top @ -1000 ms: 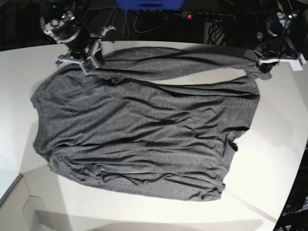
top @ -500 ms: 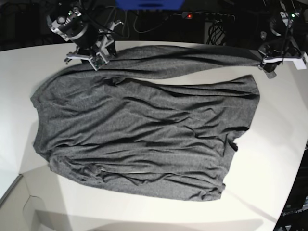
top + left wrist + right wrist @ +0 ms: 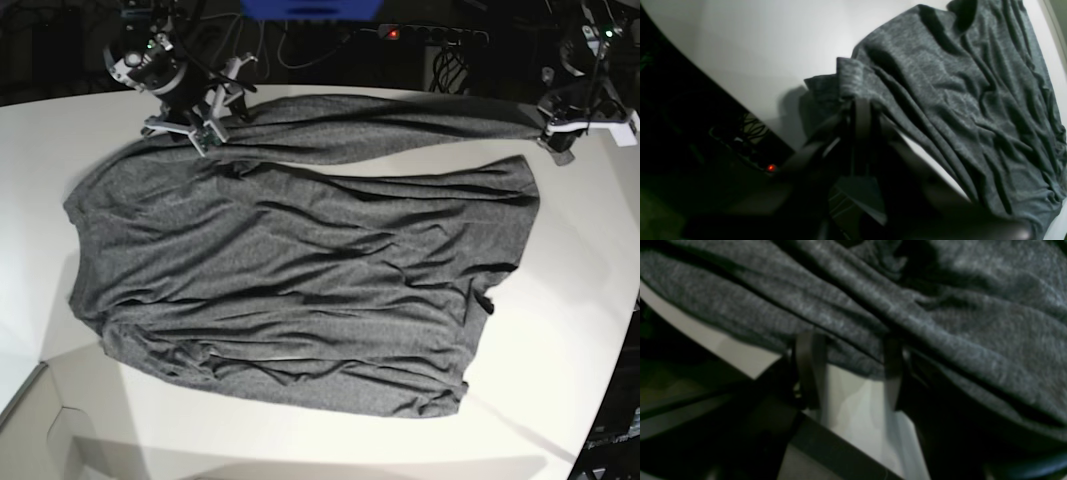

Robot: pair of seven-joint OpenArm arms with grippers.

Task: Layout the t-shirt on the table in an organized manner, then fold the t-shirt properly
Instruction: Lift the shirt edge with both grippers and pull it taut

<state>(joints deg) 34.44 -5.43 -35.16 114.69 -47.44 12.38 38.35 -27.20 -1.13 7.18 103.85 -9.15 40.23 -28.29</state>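
A: What does the left wrist view give?

B: The left end effector [image 3: 862,110] is clamped tight on a bunched edge of the t-shirt [image 3: 957,100]. The cloth runs from that pinch up and to the right in long wrinkles, lying on the white counter [image 3: 750,50]. A small red light [image 3: 771,167] glows in the dark beyond the counter's curved edge.

A: And the right wrist view?

B: The right end effector [image 3: 851,373] has its two dark fingers [image 3: 810,370] spread apart, with bare counter [image 3: 853,410] showing between them. The t-shirt [image 3: 907,313] fills the upper part of the view; its edge lies across the fingertips, but nothing is pinched between them.

A: The base view?

B: The t-shirt [image 3: 300,270] lies spread across the middle of the counter [image 3: 580,330], wrinkled, with a long band of cloth stretched along the far edge. The right end effector [image 3: 215,125] sits at that band's left end, parted; the left end effector [image 3: 552,138] pinches the band's right end. A power strip [image 3: 430,34] with a red light sits behind the counter.
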